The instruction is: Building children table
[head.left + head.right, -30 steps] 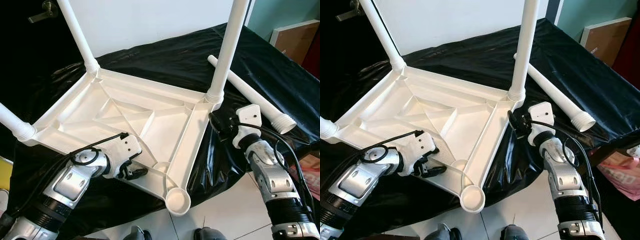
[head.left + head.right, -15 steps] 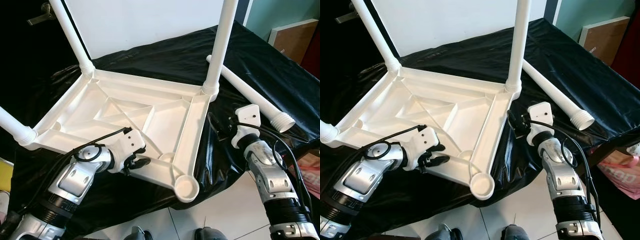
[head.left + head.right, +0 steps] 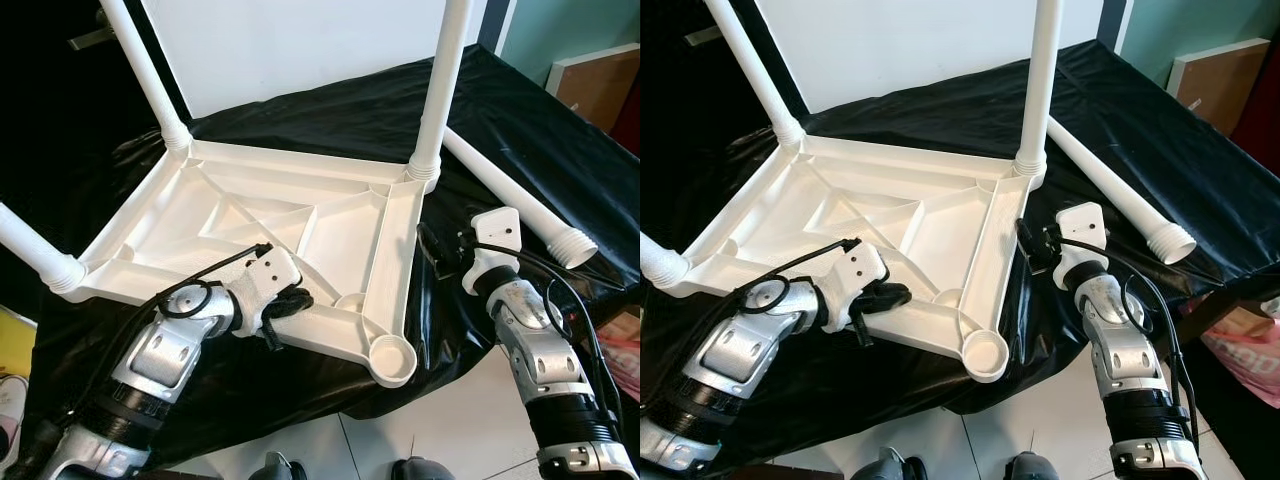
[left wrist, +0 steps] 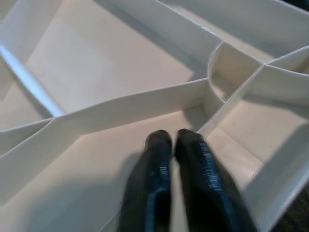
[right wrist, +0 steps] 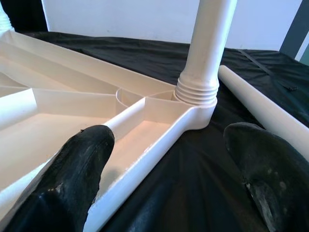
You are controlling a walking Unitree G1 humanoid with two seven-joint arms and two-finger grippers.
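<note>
Swung tabletop [image 3: 280, 215] round — empty socket [image 3: 392, 358] now lower right; left pincer [image 3: 285, 308] clenched empty, right pincer [image 5: 169, 179] spread — loose leg [image 3: 520, 205] next, probably.

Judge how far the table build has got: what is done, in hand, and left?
Done: three legs stand screwed into the upturned tabletop. In hand: the left gripper, fingers shut, presses on the near rim; the right gripper is open beside the tabletop's edge. Left: the loose leg on the black cover must go into the empty socket.

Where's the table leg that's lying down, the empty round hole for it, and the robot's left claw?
Loose leg [image 3: 505, 200], left eye view, mid shaft.
Empty socket [image 3: 393, 360], left eye view, cup rim.
Left gripper [image 4: 175, 140], left wrist view, between fingertips.
</note>
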